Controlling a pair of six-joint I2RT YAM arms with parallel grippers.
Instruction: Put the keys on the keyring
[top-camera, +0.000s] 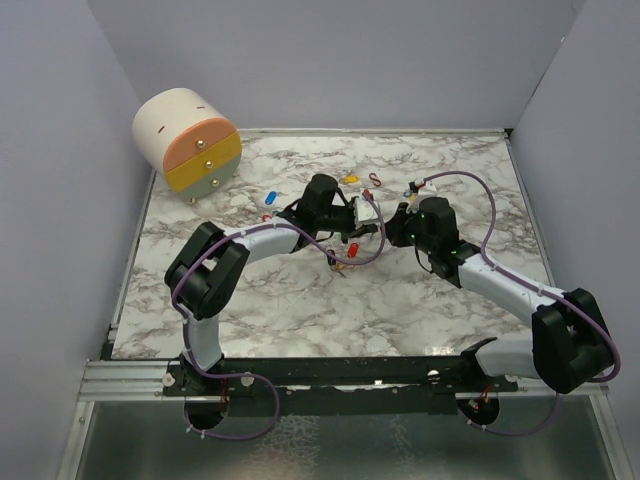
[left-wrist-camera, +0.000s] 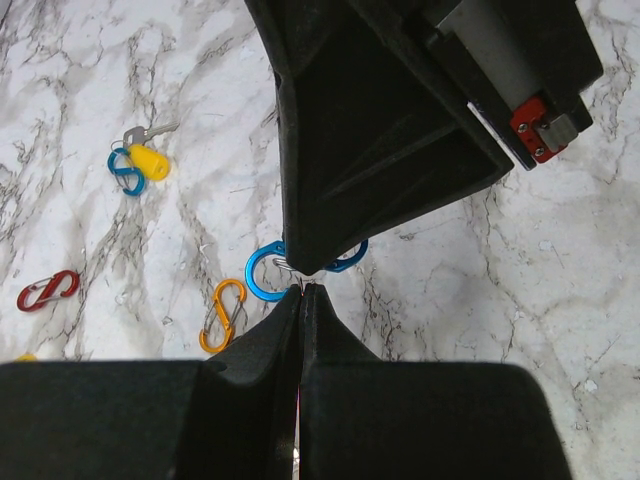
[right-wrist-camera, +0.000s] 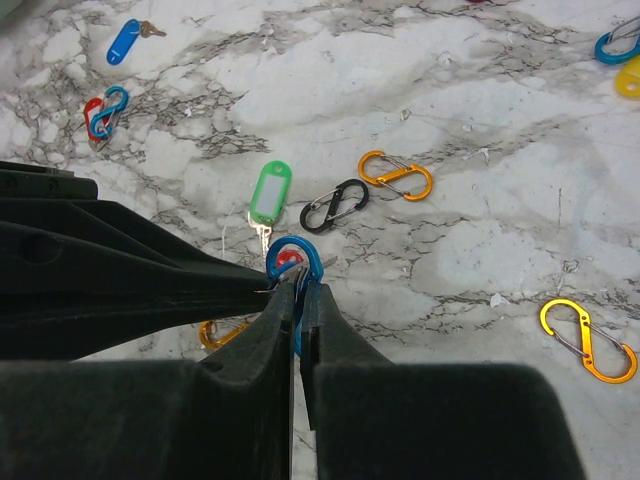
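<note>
**Top view.**
- I have both arms reaching in over the marbled desk (top-camera: 300, 310), and they meet at its middle.
- Left claw (top-camera: 368, 213) and right claw (top-camera: 393, 222) stand tip to tip. Their jaws are too small for me to read from here.
- A round drawer box (top-camera: 187, 140) stands at the far left corner.
- Keys lie loose around the claws. A blue key (top-camera: 270, 197) is to the left and a red key (top-camera: 353, 249) is just near of the left claw.

**Left wrist view.**
- The left claw's jaws are pressed fully together. I cannot tell whether anything is pinched between them.
- The right claw comes down from the top of the view, and its tip covers the middle of a blue clip (left-wrist-camera: 262, 276) right at my fingertips.
- An orange clip (left-wrist-camera: 222, 313) lies just beside the blue clip.
- A red clip (left-wrist-camera: 47, 290) lies farther left.
- A yellow key (left-wrist-camera: 148, 160), with a metal blade, lies against a second blue clip (left-wrist-camera: 124, 174) at upper left.

**Right wrist view.**
- The right claw's jaws are closed on the near end of the blue clip. A bit of red shows through its loop.
- The left claw's tip comes in from the left to the same spot.
- A green key (right-wrist-camera: 270, 190) lies just beyond the blue clip, flat on the desk.
- A black clip (right-wrist-camera: 335, 205) lies beside the green key.
- A yellow clip (right-wrist-camera: 588, 340) lies well off to the right.
</note>
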